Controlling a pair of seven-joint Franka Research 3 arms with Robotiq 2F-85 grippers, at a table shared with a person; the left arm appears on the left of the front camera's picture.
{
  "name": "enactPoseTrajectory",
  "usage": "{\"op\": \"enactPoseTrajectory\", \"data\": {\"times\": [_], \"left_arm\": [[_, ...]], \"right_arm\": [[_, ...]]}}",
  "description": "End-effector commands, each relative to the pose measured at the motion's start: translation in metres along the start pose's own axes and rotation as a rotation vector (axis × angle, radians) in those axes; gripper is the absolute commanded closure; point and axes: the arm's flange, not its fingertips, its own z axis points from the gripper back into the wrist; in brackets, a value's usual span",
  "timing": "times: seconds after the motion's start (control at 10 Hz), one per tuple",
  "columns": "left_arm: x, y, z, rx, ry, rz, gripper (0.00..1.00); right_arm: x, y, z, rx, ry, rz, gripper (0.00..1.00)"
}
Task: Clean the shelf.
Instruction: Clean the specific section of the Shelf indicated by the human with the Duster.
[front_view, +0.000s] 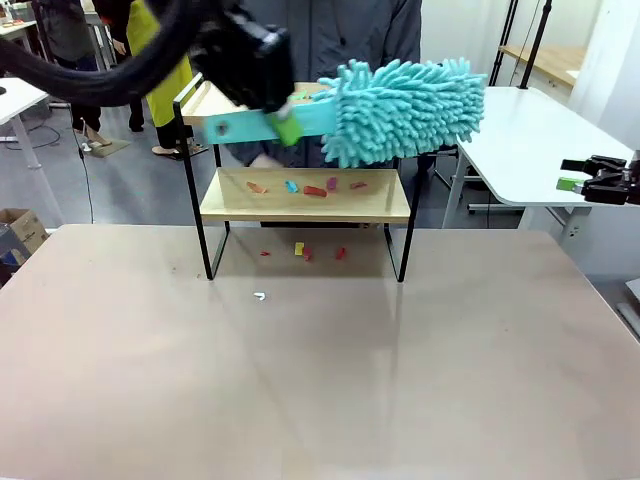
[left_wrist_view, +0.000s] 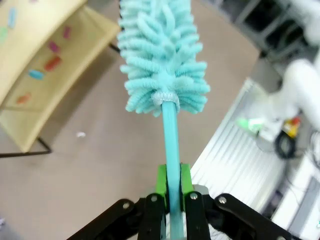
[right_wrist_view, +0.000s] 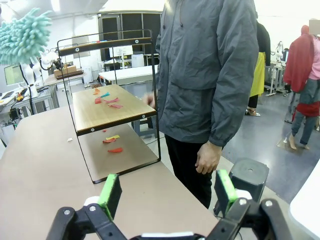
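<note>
The shelf (front_view: 380, 207) stands in the upper middle of the front view, at the far side of the pale table (front_view: 320, 390), with a person in a grey jacket (front_view: 335, 35) right behind it. Small coloured scraps (front_view: 315, 190) lie scattered on its lower board, a few more scraps (front_view: 300, 249) lie on the table under it, and one white bit (front_view: 260, 296) lies on the table just in front. The left gripper (front_view: 283, 120) comes in from the upper left of the frame. Its fingers are clamped on the flat handle of a turquoise duster (front_view: 400, 110), whose fluffy head hangs at the level of the top board. In the left wrist view the green pads (left_wrist_view: 161, 185) press both sides of the handle, the duster (left_wrist_view: 162, 60) points up the frame, and the shelf (left_wrist_view: 30, 100) sits in the upper left. The right gripper (front_view: 572, 175) hovers at the right edge of the front view, well away from the shelf, its fingers spread wide and holding nothing. The right wrist view shows this gripper (right_wrist_view: 167, 190) at the bottom edge. Beyond it the shelf (right_wrist_view: 107, 107) is at left centre, the duster (right_wrist_view: 22, 35) is in the upper left corner clear of the frame, and the person's hand (right_wrist_view: 207, 160) hangs beside the shelf.
</note>
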Motion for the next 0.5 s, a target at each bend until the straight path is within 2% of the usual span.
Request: {"op": "enactPoseTrajectory", "data": {"times": [0.0,0.1,0.2,0.3,0.4], "left_arm": [[0.007,0.013,-0.006,-0.067,0.091,-0.080,0.87],[0.000,0.000,0.000,0.000,0.000,0.000,0.87],[0.000,0.000,0.000,0.000,0.000,0.000,0.87],[0.008,0.002,-0.017,-0.025,0.027,-0.009,0.87],[0.006,-0.001,-0.002,-0.064,-0.052,0.051,0.87]], "right_arm": [[0.006,0.001,-0.002,-0.010,0.004,-0.012,0.00],[0.006,0.001,-0.002,-0.010,0.004,-0.012,0.00],[0.006,0.001,-0.002,-0.010,0.004,-0.012,0.00],[0.006,0.001,-0.002,-0.010,0.004,-0.012,0.00],[0.006,0.001,-0.002,-0.010,0.004,-0.012,0.00]]}}
